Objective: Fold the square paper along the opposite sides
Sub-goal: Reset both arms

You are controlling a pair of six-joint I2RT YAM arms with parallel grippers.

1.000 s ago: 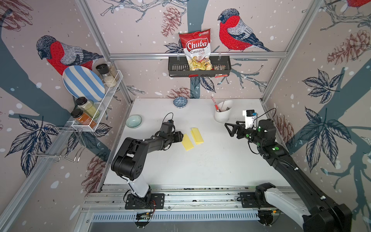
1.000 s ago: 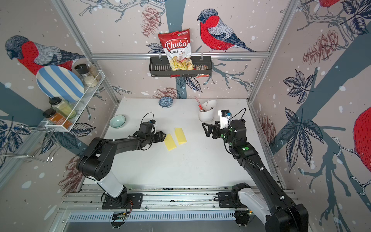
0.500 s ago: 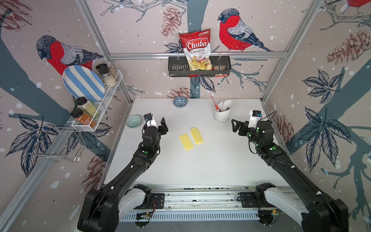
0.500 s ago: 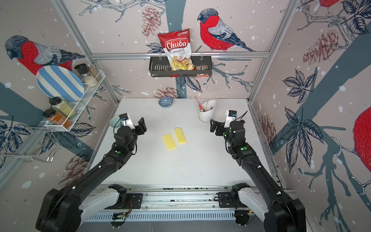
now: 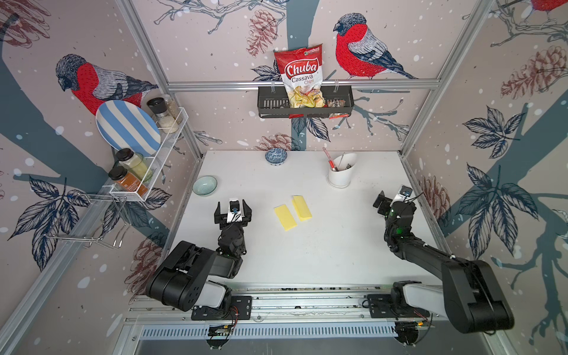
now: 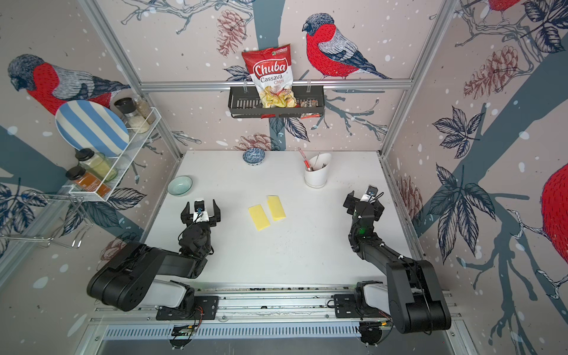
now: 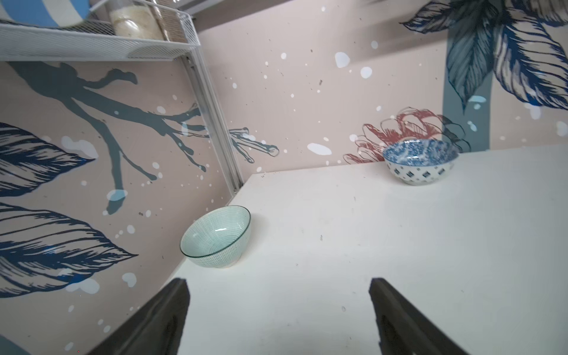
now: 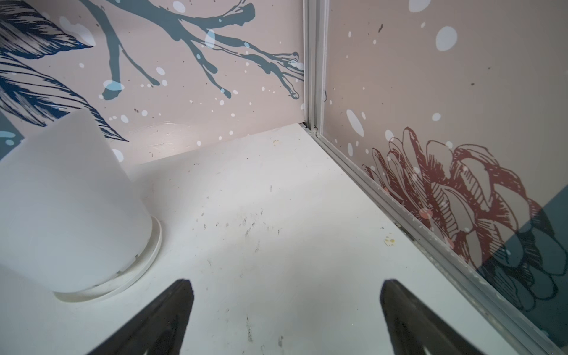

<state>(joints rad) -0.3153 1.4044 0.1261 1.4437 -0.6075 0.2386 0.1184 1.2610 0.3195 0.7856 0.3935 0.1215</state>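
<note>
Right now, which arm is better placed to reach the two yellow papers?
Left, probably: the left gripper, open, sits closer to the yellow papers than the right gripper, also open.

The red-and-white chip bag [image 5: 300, 80] in the black wall basket [image 5: 270, 103] reads "Chuba Cassava Chips".
</note>
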